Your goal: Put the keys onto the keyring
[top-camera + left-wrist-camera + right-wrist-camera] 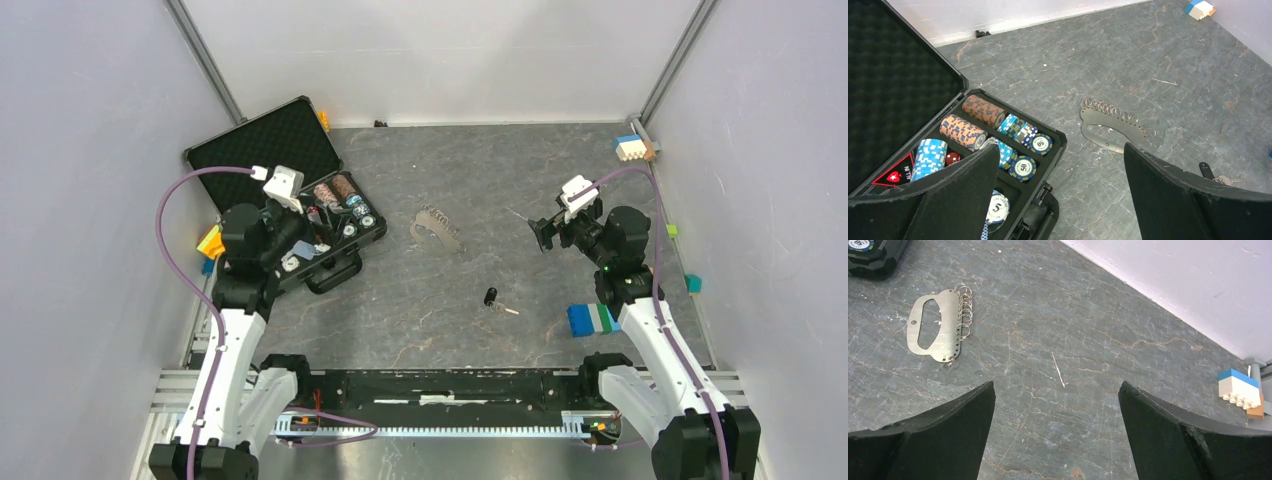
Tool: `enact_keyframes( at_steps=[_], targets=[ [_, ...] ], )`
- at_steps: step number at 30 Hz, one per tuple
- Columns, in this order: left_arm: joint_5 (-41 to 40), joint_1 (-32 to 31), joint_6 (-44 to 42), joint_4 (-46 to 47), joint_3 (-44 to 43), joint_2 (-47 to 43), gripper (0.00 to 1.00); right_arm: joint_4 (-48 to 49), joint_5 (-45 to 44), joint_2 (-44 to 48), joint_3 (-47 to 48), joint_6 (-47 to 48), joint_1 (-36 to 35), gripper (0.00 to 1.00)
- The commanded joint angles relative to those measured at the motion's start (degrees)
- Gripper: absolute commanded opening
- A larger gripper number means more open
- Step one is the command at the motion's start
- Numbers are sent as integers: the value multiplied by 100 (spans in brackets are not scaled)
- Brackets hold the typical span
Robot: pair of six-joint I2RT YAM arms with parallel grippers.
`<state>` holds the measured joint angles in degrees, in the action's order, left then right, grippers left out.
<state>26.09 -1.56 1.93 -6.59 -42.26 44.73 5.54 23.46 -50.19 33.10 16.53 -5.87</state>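
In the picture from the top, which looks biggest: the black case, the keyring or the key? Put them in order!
1. The black case, biggest by far.
2. The keyring, much smaller.
3. The key, tiny next to both.

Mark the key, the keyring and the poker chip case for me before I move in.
key [490,296], top external view, on its black head.
keyring [949,325], right wrist view, on the flat metal beside the slot.
poker chip case [898,75], left wrist view, on the foam-lined open lid.
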Motion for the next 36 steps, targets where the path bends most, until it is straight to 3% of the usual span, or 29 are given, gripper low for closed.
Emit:
enact_keyframes(
  at_steps=[1,13,19,27,36],
  targets=[
    [20,24,53,58,2,-95,100,149,76,88,3,69,2,98],
    [-314,28,-176,-298,-213,-54,100,61,334,50,-6,305,-2,98],
    [166,25,-550,-628,-402,126,100,-51,255,-223,110,350,-264,98],
    [467,-11,-665,-853,-617,762,100,-123,-347,-1656,759,167,-1168,99],
    [590,-24,-728,-954,-679,1422,100,6,5,-3728,1874,-429,-1586,82]
  ],
)
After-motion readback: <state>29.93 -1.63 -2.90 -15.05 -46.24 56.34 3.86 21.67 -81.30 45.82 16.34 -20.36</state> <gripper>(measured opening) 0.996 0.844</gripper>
